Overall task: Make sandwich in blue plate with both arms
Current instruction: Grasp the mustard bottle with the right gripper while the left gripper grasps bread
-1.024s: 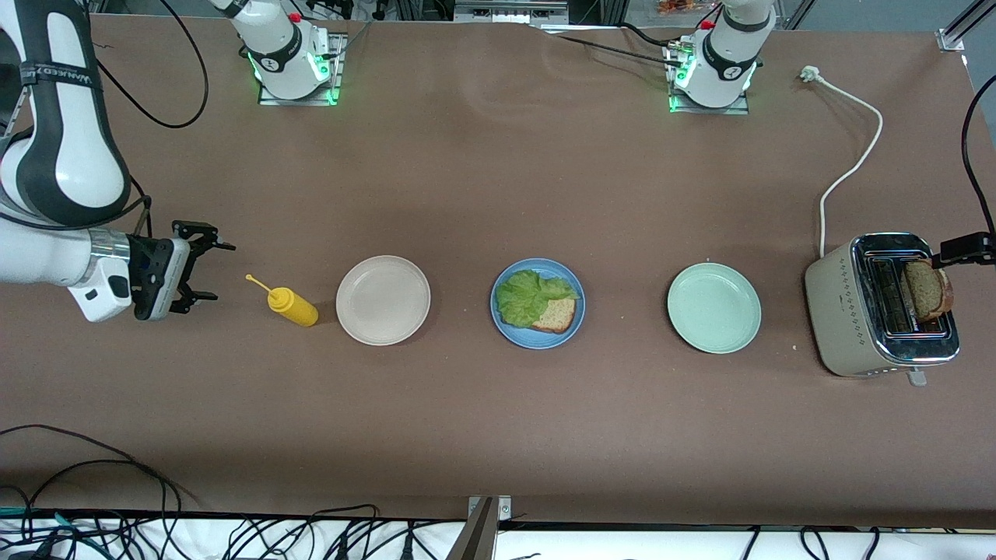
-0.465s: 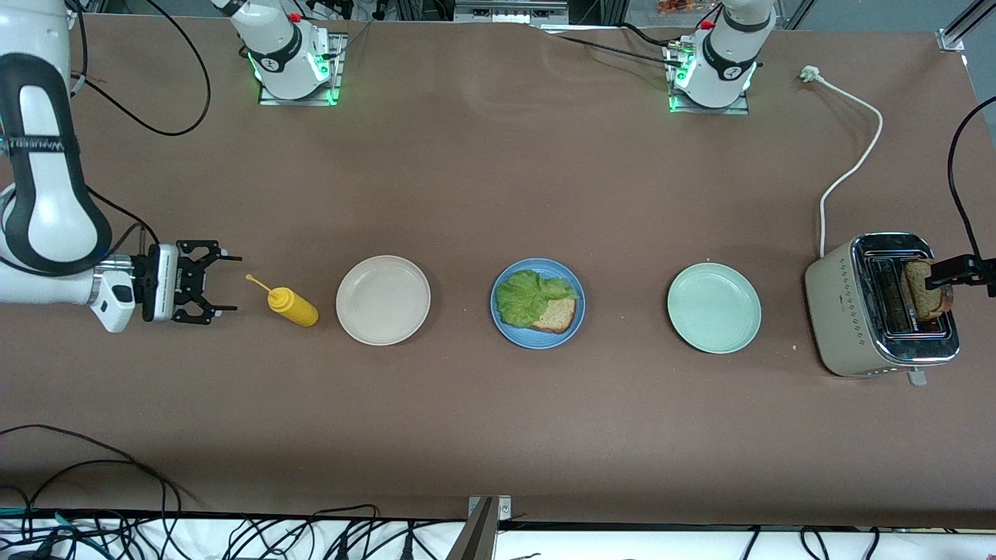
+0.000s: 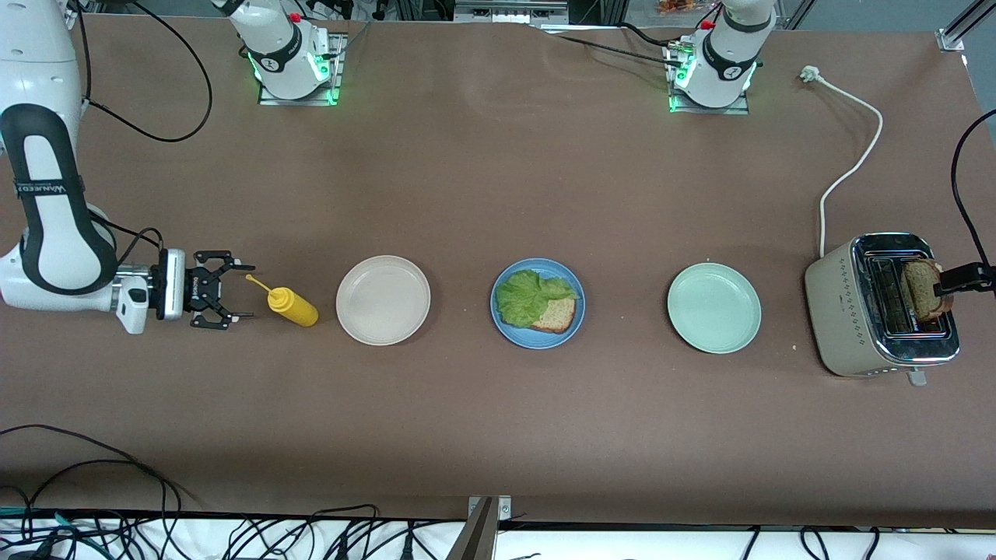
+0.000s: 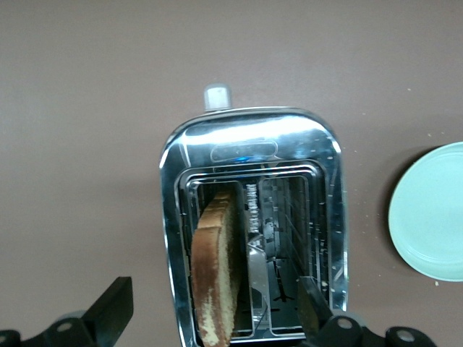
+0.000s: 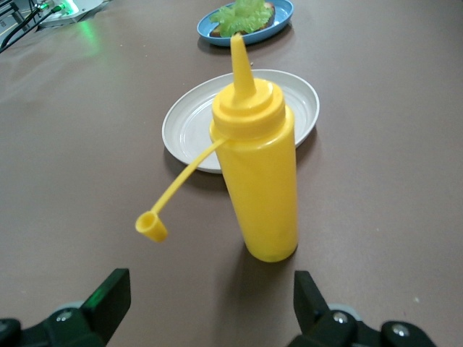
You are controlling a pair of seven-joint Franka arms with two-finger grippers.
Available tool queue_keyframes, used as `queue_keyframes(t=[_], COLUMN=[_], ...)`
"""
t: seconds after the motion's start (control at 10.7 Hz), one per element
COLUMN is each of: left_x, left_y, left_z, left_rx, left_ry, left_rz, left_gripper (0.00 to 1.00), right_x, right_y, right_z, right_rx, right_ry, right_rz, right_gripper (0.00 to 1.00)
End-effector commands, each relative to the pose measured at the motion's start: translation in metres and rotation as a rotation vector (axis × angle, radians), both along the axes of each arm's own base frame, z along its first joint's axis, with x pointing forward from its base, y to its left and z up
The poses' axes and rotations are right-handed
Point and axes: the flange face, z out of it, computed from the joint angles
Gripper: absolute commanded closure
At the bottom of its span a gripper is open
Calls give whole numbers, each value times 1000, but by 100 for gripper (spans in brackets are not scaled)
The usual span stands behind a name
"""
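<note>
The blue plate (image 3: 536, 342) sits mid-table and holds a brown bread slice (image 3: 559, 316) with a green lettuce leaf (image 3: 527, 296) on top. It also shows in the right wrist view (image 5: 282, 16). A second bread slice (image 3: 923, 288) stands in the toaster (image 3: 844, 311). In the left wrist view this slice (image 4: 217, 267) stands up out of one slot. My left gripper (image 4: 211, 311) is open right over it, fingers either side, and shows in the front view (image 3: 951, 281). My right gripper (image 3: 232, 299) is open, low at the table, and faces a yellow squeeze bottle (image 3: 292, 306).
The bottle (image 5: 257, 181) stands upright with its cap (image 5: 151, 226) hanging open. A beige plate (image 3: 383, 299) sits beside it. A pale green plate (image 3: 713, 307) lies between the blue plate and the toaster. The toaster's white cord (image 3: 852, 163) runs toward the left arm's base.
My right gripper has come down and moved toward the yellow bottle. My left gripper has shifted slightly at the slice in the toaster.
</note>
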Motion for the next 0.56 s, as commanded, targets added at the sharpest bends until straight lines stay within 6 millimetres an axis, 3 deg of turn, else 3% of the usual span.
queue_keyframes(t=[0.0,0.28,0.47], left_x=[-1,-3,-11], left_y=[19,20,22], left_z=[-23,-52,-67], left_rx=[-55,-130,-149], left_ry=[-4,16,44], left_rz=[50,94,108], left_gripper=[0,3,22], right_x=[3,-1,0], right_y=[7,12,13], right_z=[-31,-57,-67], right_rx=[130,204,214], right_ry=[-117,-187,-206], right_rz=[14,15,14], right_gripper=[0,0,0])
